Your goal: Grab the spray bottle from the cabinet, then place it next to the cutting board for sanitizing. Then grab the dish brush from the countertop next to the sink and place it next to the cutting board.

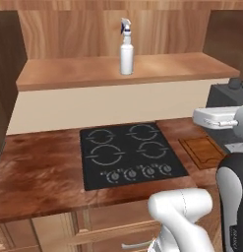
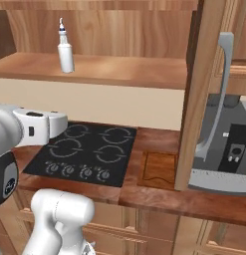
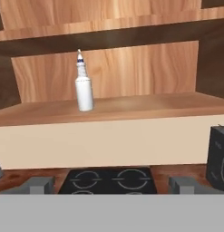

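small slim whitish spray bottle with white trigger head and blue-purple tip (image 1: 126, 48) (image 2: 65, 47) (image 3: 84, 84) standing upright on the pale wooden shelf (image 1: 83, 74) (image 2: 124, 69) (image 3: 145, 106), upper middle of the left base view, upper left of the right base view, left of centre in the hand view. below the shelf, a cream wall band, then the glossy reddish-brown wood-grain counter (image 1: 39, 172) (image 2: 164, 196). set into that counter, a black four-ring stove top (image 1: 130, 153) (image 2: 84, 152) (image 3: 109, 180). just beside the stove, at right, a flat rectangular brown wooden cutting board with dark groove (image 1: 204, 150) (image 2: 159, 169). medium-brown wooden cabinet door with grey bar handle (image 2: 199, 94) swung open, upright at right of the right base view, hiding part of the board's far side. claw (image 3: 111, 186) well apart from the bottle, two dark finger tips (image 3: 38, 185) spread wide at the bottom of the hand view, nothing between them.
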Robot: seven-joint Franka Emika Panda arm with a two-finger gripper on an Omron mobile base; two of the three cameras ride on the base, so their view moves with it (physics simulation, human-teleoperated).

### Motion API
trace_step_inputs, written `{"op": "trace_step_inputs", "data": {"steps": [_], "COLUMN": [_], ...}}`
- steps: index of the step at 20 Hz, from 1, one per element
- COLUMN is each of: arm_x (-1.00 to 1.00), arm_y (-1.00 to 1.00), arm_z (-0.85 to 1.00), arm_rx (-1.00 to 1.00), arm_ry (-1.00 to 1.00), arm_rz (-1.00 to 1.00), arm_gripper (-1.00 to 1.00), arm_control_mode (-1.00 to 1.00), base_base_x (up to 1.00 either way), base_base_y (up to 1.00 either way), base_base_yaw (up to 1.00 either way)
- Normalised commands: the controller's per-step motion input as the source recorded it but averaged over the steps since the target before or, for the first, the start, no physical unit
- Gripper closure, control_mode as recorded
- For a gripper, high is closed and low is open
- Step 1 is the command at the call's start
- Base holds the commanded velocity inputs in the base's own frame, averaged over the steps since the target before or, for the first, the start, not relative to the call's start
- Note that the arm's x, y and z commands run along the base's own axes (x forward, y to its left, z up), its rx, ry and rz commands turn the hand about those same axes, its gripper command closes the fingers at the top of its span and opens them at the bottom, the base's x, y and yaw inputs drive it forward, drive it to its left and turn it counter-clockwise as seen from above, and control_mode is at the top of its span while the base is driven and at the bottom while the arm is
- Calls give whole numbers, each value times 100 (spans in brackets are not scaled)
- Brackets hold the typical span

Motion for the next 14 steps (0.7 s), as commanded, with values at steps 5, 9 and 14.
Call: {"op": "trace_step_inputs", "data": {"steps": [5,9,14], "arm_x": [0,0,35], "arm_y": [0,0,22], "arm_z": [0,0,2], "arm_rx": [0,0,0], "arm_ry": [0,0,0], "arm_rz": [0,0,0], "arm_gripper": [-100,-100,-100], "arm_control_mode": [100,100,-100], "base_base_x": [63,65,28], "base_base_y": [60,54,17], "base_base_yaw": [0,0,0]}}
